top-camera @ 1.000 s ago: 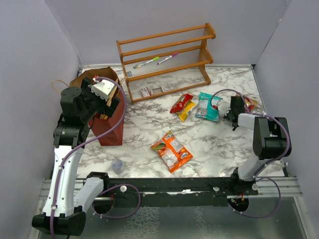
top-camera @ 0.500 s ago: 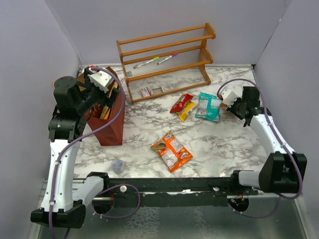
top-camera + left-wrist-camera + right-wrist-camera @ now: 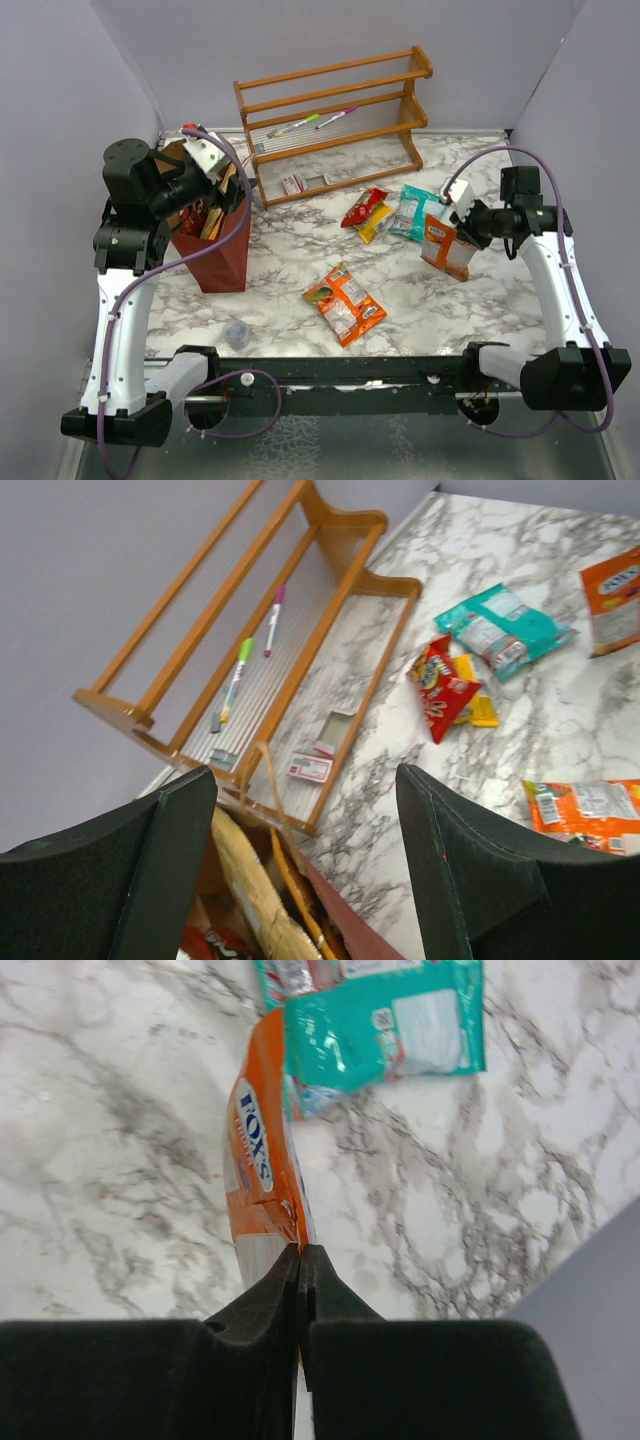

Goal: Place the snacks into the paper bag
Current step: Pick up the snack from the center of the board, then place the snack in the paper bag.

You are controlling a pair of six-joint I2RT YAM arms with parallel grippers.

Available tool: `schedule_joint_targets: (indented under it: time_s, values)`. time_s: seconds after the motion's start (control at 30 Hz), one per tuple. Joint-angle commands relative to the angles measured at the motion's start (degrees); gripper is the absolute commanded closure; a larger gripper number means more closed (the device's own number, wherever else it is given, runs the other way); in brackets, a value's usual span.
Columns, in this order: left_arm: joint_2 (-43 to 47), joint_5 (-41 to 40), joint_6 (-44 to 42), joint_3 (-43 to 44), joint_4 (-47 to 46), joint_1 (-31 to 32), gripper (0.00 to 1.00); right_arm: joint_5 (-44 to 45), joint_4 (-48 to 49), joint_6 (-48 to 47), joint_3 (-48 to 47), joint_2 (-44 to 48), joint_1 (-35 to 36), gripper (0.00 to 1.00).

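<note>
The dark-red paper bag [image 3: 222, 262] stands at the left with gold packets [image 3: 245, 885] inside. My left gripper [image 3: 222, 185] hovers open and empty over its mouth [image 3: 300, 880]. My right gripper [image 3: 468, 226] is shut on a small orange packet [image 3: 443, 245], which hangs above the table in the right wrist view [image 3: 262, 1175]. A teal packet [image 3: 415, 212], a red and yellow packet pair [image 3: 366, 213] and a larger orange packet [image 3: 344, 302] lie on the marble table [image 3: 430, 300].
A wooden slatted rack [image 3: 335, 120] with green and pink pens [image 3: 312, 121] stands at the back. A small clear cup [image 3: 236, 333] sits near the front left. Grey walls close in the left, right and back.
</note>
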State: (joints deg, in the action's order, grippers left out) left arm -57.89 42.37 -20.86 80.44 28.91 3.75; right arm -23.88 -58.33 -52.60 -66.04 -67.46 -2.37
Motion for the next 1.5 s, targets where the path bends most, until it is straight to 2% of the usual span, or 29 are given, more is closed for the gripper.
schedule_joint_targets:
  time_s: [0.0, 0.2, 0.37, 0.63, 0.87, 1.13, 1.3, 1.47]
  values:
    - [-1.37, 9.79, 2.01, 2.45, 0.41, 0.43, 0.27, -11.93, -8.13, -1.85, -2.86, 2.50, -0.27, 0.99]
    - [-3.28, 15.76, 3.25, 3.32, -0.95, 2.00, 0.28, -20.79, -10.20, -3.05, -1.68, 4.55, -0.18, 0.99]
    - [-6.93, 15.61, 3.29, 5.50, -0.38, 5.32, 0.30, -26.48, -9.73, -2.86, -0.22, 6.17, -0.18, 0.99]
    - [-14.92, 12.27, -1.26, 9.49, 4.81, 21.01, 0.30, -35.24, -9.69, -2.03, 0.30, 6.54, 0.50, 0.98]
    - [-23.27, 12.18, -9.39, 8.70, 6.70, 30.92, 0.30, -40.36, -8.25, 0.09, 0.48, 5.95, 2.65, 0.99]
    - [-31.98, 13.82, -10.91, 9.03, 3.28, 36.92, 0.27, -42.62, -5.20, 4.30, 1.03, 6.39, 5.49, 0.99]
    - [-34.98, 15.42, -8.82, 8.32, -0.22, 40.16, 0.27, -43.96, -3.20, 6.44, 1.63, 6.80, 6.03, 0.99]
    - [-35.23, 16.35, -1.71, 2.33, -10.64, 41.27, 0.26, -44.75, -0.51, 9.01, 2.46, 8.31, 6.23, 0.99]
